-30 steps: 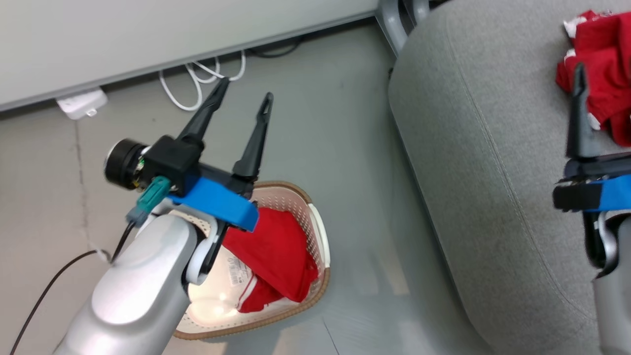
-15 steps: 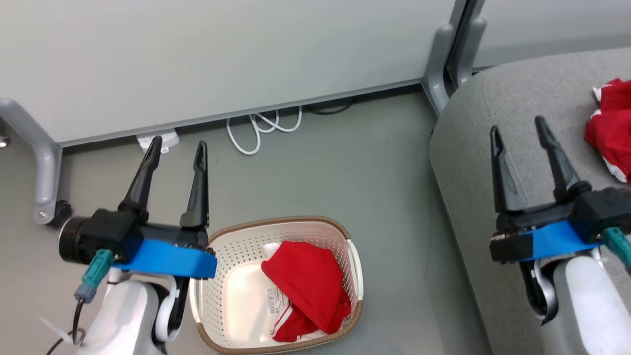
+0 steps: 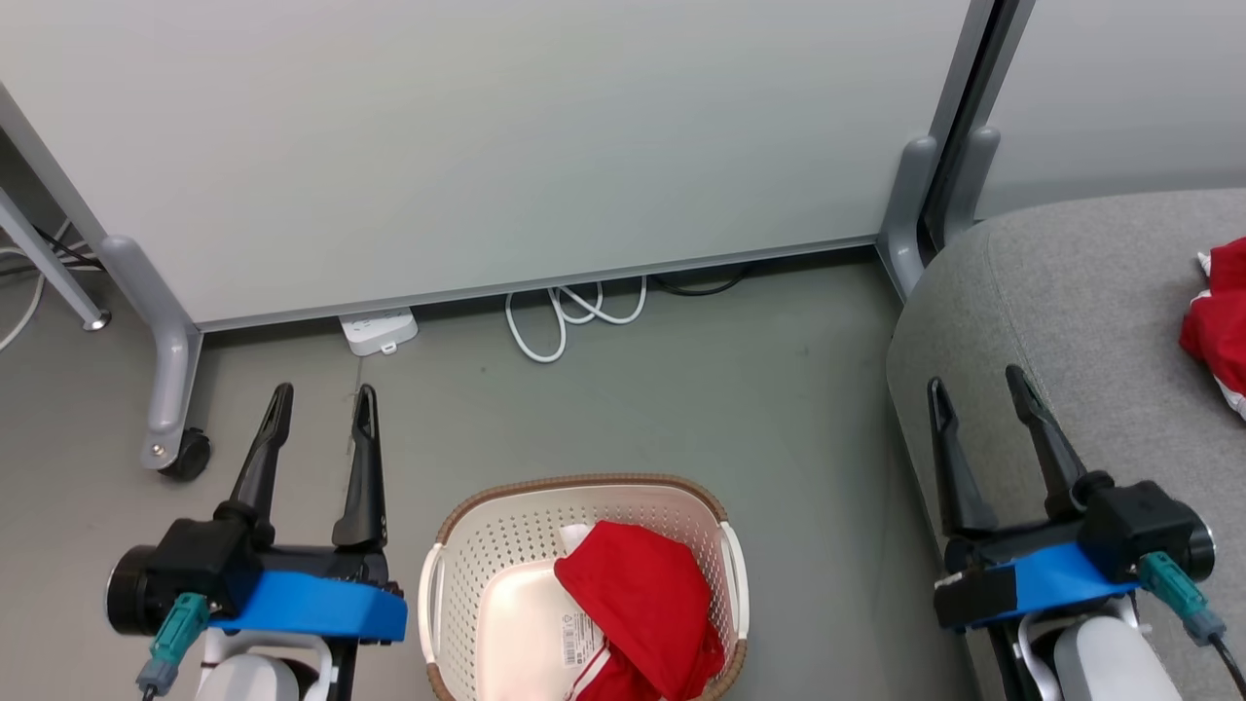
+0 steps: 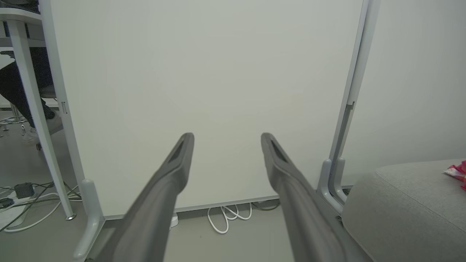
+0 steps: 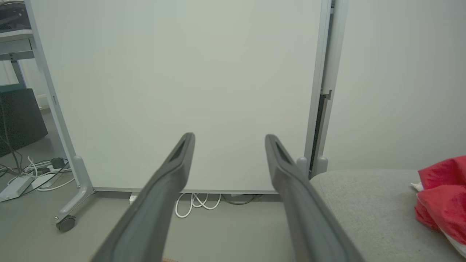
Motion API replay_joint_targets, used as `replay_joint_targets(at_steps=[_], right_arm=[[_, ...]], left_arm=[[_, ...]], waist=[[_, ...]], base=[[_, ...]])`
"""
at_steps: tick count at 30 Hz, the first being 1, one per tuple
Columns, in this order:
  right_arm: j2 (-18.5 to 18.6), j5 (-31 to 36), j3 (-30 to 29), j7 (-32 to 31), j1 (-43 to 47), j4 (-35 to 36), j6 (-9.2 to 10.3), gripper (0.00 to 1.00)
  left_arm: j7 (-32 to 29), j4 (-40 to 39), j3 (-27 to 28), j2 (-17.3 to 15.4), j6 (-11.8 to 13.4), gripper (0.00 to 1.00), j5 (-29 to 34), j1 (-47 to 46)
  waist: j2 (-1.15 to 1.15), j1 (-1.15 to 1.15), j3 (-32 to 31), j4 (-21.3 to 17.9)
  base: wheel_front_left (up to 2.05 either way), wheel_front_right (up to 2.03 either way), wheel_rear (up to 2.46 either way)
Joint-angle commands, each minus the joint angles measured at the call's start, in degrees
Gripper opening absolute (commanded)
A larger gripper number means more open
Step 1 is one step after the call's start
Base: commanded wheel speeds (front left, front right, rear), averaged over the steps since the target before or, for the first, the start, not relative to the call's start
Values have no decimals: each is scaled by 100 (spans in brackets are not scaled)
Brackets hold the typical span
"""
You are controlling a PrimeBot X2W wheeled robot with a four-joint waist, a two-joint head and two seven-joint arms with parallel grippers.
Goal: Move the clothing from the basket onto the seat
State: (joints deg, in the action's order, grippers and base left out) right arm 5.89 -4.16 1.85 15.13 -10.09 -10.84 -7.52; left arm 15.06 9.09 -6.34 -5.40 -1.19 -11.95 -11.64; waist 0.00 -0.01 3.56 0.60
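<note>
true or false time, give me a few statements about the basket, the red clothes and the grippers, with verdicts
A red garment lies in the basket. True.
Both grippers are shut. False: the left gripper and the right gripper are open and empty.
A second red garment lies on the seat. True.
The basket stands on the seat. False: it stands on the floor beside the seat.

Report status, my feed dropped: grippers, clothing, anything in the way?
Open, empty: left gripper, right gripper. One red garment in the basket, second garment on the seat. White cable by the wall, away from basket.
</note>
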Motion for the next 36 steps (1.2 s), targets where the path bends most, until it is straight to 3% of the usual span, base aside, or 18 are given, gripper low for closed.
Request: replay_joint_targets(at_steps=[1,13,36], right_arm=[[-43,-13,1,3,124,-18,6,100],[-173,-91,-35,3,687,-98,5,100],[-220,-87,43,3,848,-214,5,100]], left_arm=[[17,16,64,8,-38,100,31,92],[17,91,384,197,-292,100,229,564],[17,172,477,243,-359,100,252,797]], waist=[[0,1,-57,18],[0,1,-316,46],[0,1,-427,85]], base=[[0,0,0],[0,0,0],[0,0,0]])
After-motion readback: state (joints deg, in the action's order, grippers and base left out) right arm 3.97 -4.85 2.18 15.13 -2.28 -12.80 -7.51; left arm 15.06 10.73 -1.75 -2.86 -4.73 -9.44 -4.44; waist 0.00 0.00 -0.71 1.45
